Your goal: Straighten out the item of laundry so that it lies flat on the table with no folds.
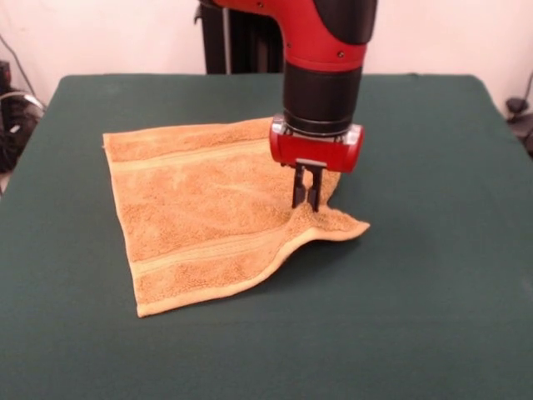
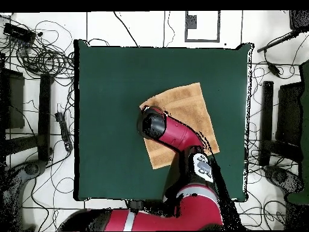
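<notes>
Golden-orange towel (image 1: 208, 217) on green table (image 1: 433, 317), pinched at one corner.

Fingers (image 1: 306, 200): closed together on a raised ridge of cloth near the towel's 3 o'clock corner in the front view; the corner tip juts out beyond them. Remainder of towel spreads toward 9 o'clock, lying mostly flat near the table's middle.

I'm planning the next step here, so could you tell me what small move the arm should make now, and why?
Probably pull the pinched corner outward, away from the rest of the towel, staying low. The gripper looks shut on a raised peak of cloth near that corner, the edge beside it lifts off the table, and the rest lies mostly flat.
</notes>
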Motion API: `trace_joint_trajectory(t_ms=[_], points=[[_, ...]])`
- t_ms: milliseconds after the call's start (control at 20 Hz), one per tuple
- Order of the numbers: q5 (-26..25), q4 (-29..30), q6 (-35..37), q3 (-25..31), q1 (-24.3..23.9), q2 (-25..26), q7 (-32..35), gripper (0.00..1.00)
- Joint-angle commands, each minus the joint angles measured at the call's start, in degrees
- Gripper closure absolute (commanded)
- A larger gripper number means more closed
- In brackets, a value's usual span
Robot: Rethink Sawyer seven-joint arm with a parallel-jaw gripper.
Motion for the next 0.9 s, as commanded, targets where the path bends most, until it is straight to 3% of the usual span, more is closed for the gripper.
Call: trace_joint_trajectory(t_ms=[50, 900], points=[[-1.4, 2.3, -3.9, 6.8, 0.5, 6.3, 10.6, 1.0], [1.0, 0.9, -9.4, 4.0, 3.0, 11.3, 13.1, 1.0]])
